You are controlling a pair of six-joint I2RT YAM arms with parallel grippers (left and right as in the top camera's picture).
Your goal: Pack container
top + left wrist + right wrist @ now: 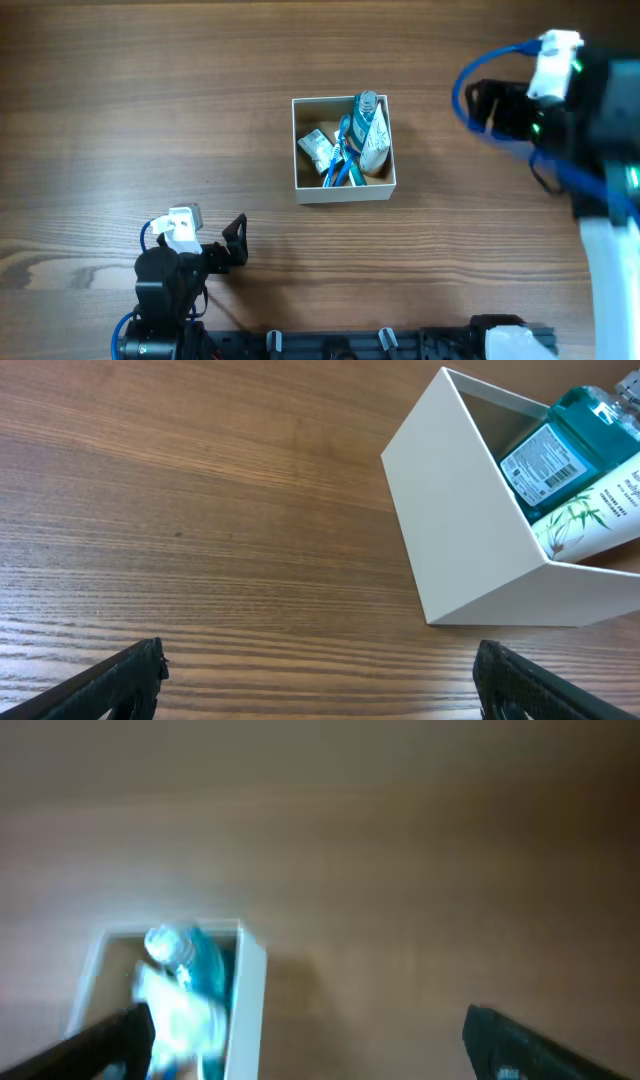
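Note:
The container (344, 189) is a square white-walled box with a tan inside at the table's middle. It holds a teal bottle (365, 108), a white tube (377, 140), a blue toothbrush (343, 158) and a small green-and-white packet (317, 148). It also shows in the left wrist view (470, 550) and, blurred, in the right wrist view (248, 1010). My left gripper (320, 680) is open and empty over bare wood, near the front left in the overhead view (236, 242). My right gripper (305, 1040) is open and empty, to the right of the box.
The wooden table (150, 100) surrounds the box. The right arm with blue cables (560, 110) fills the right side of the overhead view. A black rail (380, 345) runs along the front edge.

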